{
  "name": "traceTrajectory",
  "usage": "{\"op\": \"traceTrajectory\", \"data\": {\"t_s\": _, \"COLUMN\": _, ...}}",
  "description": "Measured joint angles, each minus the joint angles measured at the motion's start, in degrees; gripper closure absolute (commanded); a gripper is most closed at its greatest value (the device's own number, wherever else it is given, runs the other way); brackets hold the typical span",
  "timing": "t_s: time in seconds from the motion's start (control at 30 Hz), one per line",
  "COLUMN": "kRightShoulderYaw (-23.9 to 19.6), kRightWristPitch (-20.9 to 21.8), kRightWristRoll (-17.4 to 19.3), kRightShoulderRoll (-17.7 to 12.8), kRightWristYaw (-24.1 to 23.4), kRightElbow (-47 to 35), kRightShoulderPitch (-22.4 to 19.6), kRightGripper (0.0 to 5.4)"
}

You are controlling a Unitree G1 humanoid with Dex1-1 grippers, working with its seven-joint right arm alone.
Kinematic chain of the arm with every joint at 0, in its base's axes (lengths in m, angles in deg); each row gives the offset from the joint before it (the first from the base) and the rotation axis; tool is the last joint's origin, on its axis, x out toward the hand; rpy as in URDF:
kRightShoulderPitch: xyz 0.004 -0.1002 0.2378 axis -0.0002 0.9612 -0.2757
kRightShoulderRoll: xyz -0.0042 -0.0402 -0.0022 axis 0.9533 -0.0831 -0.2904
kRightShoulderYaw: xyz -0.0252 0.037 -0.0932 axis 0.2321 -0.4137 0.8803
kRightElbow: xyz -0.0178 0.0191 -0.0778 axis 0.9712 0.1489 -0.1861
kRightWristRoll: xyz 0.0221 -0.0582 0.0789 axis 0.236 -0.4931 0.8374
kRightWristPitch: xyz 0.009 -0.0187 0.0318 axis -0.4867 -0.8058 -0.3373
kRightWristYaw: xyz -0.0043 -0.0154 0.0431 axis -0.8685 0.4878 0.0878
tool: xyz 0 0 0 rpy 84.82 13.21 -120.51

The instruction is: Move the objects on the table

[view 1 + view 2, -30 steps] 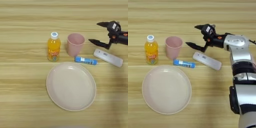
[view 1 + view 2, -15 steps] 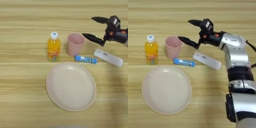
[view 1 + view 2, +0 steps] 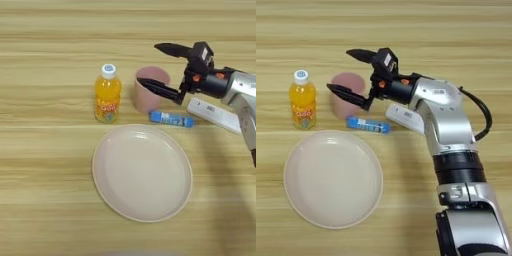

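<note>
The right gripper [image 3: 159,66] is travelling leftward across the upper right of the frame — from above the white remote [image 3: 214,114] a second ago to the pink cup [image 3: 150,89] now. Its two black fingers are staying spread wide — the lower finger [image 3: 345,93] is now crossing in front of the cup's rim, the upper one is reaching past the cup's far side. The silver forearm [image 3: 432,95] is stretching further into the picture, now covering part of the remote.

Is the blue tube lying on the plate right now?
No, the blue tube lies on the table just beyond the plate, in front of the pink cup.
</note>
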Motion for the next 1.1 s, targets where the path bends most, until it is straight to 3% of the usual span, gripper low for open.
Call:
{"op": "traceTrajectory", "data": {"t_s": 0.4, "kRightShoulderYaw": 2.7, "kRightWristPitch": -4.0, "kRightWristRoll": -0.4, "kRightShoulderRoll": 3.6, "kRightWristYaw": -5.6, "kRightElbow": -5.6, "kRightShoulderPitch": 1.4, "kRightGripper": 0.04}}
{"op": "traceTrajectory", "data": {"t_s": 0.7, "kRightShoulderYaw": 6.8, "kRightWristPitch": -7.2, "kRightWristRoll": -3.2, "kRightShoulderRoll": 7.7, "kRightWristYaw": -11.6, "kRightElbow": -4.2, "kRightShoulderPitch": 1.4, "kRightGripper": 0.04}}
{"op": "traceTrajectory", "data": {"t_s": 1.1, "kRightShoulderYaw": 12.3, "kRightWristPitch": -7.7, "kRightWristRoll": -7.0, "kRightShoulderRoll": 12.0, "kRightWristYaw": -14.1, "kRightElbow": -0.4, "kRightShoulderPitch": 1.4, "kRightGripper": 0.04}}
